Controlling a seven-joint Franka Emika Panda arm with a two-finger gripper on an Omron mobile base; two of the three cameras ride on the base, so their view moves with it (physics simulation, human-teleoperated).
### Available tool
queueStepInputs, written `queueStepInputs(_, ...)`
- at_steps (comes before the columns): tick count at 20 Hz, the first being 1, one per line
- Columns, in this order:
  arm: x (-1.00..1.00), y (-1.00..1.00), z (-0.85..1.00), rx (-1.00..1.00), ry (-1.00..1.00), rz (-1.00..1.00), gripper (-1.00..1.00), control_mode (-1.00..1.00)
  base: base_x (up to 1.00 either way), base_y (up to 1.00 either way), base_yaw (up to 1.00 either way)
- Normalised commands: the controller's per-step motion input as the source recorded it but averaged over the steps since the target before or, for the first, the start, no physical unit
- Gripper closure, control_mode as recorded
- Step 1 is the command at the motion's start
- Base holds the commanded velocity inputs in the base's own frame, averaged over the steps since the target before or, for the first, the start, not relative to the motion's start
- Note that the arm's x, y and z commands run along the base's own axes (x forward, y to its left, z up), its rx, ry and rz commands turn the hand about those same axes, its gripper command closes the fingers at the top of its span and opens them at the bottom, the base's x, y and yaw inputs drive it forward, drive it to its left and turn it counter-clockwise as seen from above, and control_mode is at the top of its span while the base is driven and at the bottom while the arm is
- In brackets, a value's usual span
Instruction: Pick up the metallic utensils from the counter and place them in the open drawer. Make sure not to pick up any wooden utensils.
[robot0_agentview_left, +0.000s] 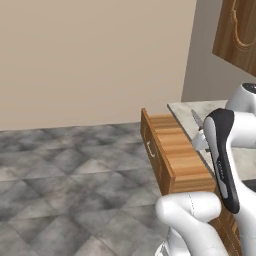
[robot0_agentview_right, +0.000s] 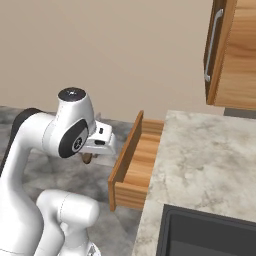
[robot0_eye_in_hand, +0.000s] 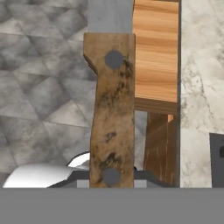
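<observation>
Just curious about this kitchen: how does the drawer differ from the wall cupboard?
The drawer is pulled open below the counter; the cupboard hangs above it, shut. The drawer's handle is a small loop; the cupboard's handle is a long upright bar. Both are brown wood.

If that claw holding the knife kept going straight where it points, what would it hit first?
The knife leads: probably the grey tiled floor, just beside the open drawer; depth is hard to judge.
</observation>
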Motion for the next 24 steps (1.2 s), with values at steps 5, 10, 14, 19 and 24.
queueStepInputs(5,0.04,0.0,0.0,0.0,0.0,0.01,1.0,-1.0,0.0,0.0,0.0)
queueStepInputs(10,0.95,0.0,0.07,-0.02,0.48,0.03,1.0,-1.0,0.0,0.0,0.0)
queueStepInputs(14,1.0,-0.05,0.03,-0.02,0.66,0.05,1.0,-1.0,0.0,0.0,0.0)
queueStepInputs(19,1.0,-0.41,-0.42,0.0,0.37,0.1,1.0,-1.0,0.0,0.0,0.0)
queueStepInputs(24,1.0,-0.38,-0.93,0.06,0.04,0.12,1.0,-1.0,0.0,0.0,0.0)
